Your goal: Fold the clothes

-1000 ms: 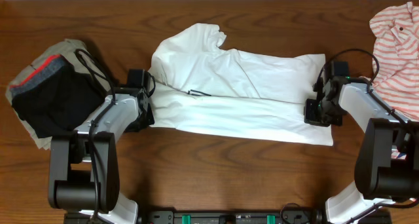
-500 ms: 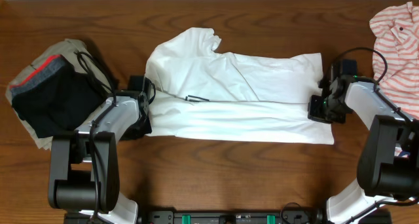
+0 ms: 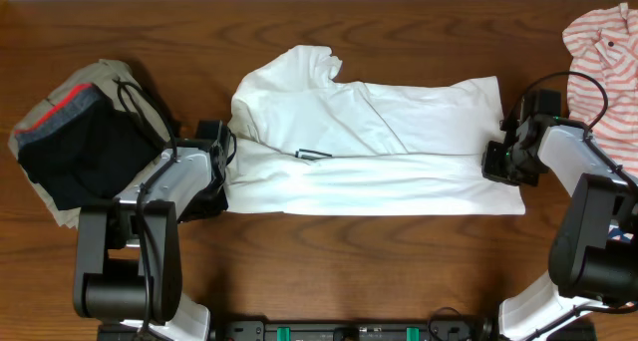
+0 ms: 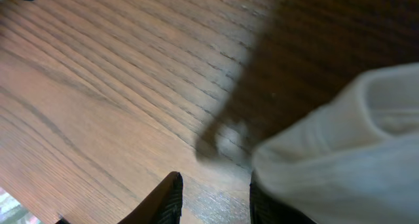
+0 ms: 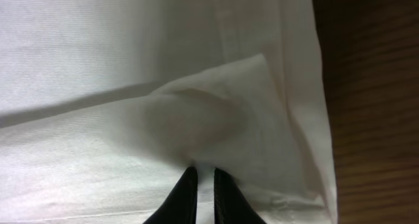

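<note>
Far left on the surface (image 3: 349,271): a heap (image 3: 75,142) of dark and khaki clothes with a red band, close beside the left arm's cables and apart from the shirt (image 3: 369,147). Far right, at the back corner: a striped top (image 3: 603,72), red on white, crumpled, cut off by the frame edge, near the right arm yet not touching the shirt. Between those two, across the middle: the shirt itself, white, lying flat and folded lengthways, collar end humped toward the back left, front edge nearly straight from one arm to the other. Near the fold line, a small dark tag (image 3: 314,154).

At the shirt's left edge, low on the wood: the left end effector (image 3: 221,176). From the left wrist view: fingers (image 4: 167,198) set a little apart, bare wood in the gap, a rolled white hem draped over the right-hand finger only. At the shirt's right edge: the right end effector (image 3: 501,164). From the right wrist view: tips drawn almost together, pinching the cloth, with a soft pucker just ahead of them, then the shirt's side hem and a strip of bare wood to the right.
</note>
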Robot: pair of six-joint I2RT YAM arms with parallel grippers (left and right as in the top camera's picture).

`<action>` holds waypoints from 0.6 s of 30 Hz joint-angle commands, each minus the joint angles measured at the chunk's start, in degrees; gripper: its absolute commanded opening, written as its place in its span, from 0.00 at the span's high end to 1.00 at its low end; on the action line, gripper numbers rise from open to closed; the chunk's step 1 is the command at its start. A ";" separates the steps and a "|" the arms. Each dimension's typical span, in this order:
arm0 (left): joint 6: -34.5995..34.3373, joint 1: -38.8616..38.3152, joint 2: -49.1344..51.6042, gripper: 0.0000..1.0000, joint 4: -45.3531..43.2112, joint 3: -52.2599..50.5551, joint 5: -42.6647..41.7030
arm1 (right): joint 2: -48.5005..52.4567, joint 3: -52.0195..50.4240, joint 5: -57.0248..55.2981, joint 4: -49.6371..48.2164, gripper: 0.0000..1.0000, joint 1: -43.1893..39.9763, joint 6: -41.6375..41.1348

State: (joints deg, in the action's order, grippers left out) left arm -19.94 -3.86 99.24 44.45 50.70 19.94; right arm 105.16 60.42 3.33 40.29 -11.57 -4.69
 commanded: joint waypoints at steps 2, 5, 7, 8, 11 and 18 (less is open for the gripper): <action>-2.03 0.28 -1.40 0.66 -0.13 2.54 1.99 | 4.37 -2.21 -7.58 -0.26 0.88 -1.53 0.92; -2.03 0.28 -4.37 0.63 -0.50 4.90 1.97 | 4.35 -2.21 -7.56 -0.24 0.88 -1.49 0.92; -2.03 0.28 -6.95 0.56 -1.31 6.32 1.81 | 4.37 -2.21 -7.34 -0.28 0.87 -1.49 0.92; -2.05 0.28 -8.11 0.53 -1.90 6.71 1.29 | 4.35 -2.21 -7.37 -0.31 0.88 -1.49 0.92; -2.05 0.28 -11.61 0.49 -5.27 6.97 -7.23 | 4.35 -2.21 -7.34 -0.28 0.87 -1.49 0.92; -12.79 -0.28 -10.45 0.50 -10.49 5.60 -31.43 | 4.35 -2.21 -6.08 -0.28 0.87 -1.49 0.92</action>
State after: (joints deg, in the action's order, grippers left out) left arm -24.67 -3.92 87.05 33.82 57.12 -0.32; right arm 105.16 60.45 2.85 40.16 -11.57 -4.64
